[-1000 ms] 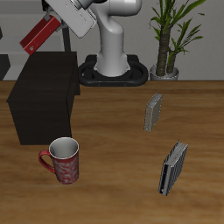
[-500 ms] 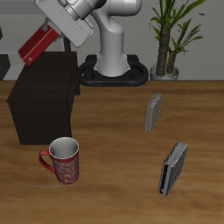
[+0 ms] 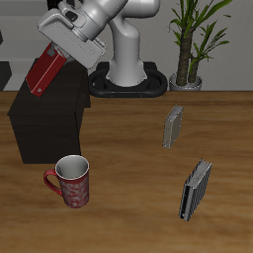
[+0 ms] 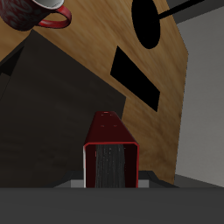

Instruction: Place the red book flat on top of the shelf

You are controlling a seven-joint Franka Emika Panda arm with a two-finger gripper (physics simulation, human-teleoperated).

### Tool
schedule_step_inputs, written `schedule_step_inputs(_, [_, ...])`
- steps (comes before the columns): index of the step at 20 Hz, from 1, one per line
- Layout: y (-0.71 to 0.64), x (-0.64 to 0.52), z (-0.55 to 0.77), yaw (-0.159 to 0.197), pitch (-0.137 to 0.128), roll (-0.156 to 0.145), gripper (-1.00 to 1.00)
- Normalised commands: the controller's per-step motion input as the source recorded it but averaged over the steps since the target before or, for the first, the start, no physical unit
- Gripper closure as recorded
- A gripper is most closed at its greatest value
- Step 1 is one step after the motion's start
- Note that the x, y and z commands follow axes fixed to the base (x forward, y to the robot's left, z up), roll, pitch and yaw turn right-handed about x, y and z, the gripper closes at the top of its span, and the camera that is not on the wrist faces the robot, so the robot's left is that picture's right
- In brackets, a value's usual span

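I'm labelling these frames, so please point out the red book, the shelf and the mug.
red book (image 3: 43,75), exterior view: on its red cover.
shelf (image 3: 49,94), exterior view: on its flat dark top.
mug (image 3: 73,182), exterior view: on its patterned side wall.

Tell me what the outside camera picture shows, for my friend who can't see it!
The robot's pincer holds the red book tilted just above the dark shelf. On the wooden table stand a red mug and two grey books.
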Motion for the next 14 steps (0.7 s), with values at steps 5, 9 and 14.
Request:
schedule_step_inputs(5, [0.09, 0.2, -0.27, -0.046, 0.141, 0.06, -1.0])
schedule_step_inputs(9, [0.39, 0.17, -0.18, -0.031, 0.078, 0.128, -1.0])
schedule_step_inputs(14, [0.3, 0.04, 0.03, -0.01, 0.001, 0.064, -1.0])
